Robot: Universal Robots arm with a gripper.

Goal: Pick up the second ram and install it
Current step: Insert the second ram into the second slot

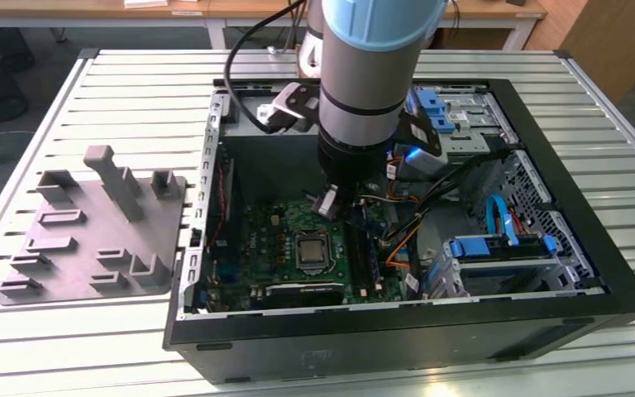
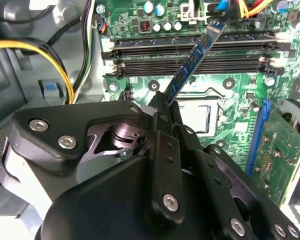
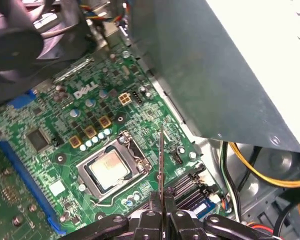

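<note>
My gripper [image 2: 162, 106] is shut on the second ram [image 2: 192, 62], a slim dark strip that sticks out from the fingertips [image 2: 171, 111] at a slant over the green motherboard [image 2: 230, 90]. Its far end hangs above the long black memory sockets [image 2: 155, 66], not seated in them. In the first wrist view the ram [image 3: 161, 160] shows edge-on as a thin line rising from the gripper [image 3: 161, 206], beside the CPU socket [image 3: 110, 170]. In the exterior view the gripper [image 1: 330, 204] hangs low inside the open computer case [image 1: 582, 248], just above the motherboard [image 1: 262, 256].
A grey plastic tray [image 1: 75, 248] with upright ribs lies on the slatted table at the exterior view's left. Inside the case are yellow and orange cables [image 2: 50, 55], blue drive brackets [image 1: 494, 246] and a metal box [image 3: 230, 65] close to the arm.
</note>
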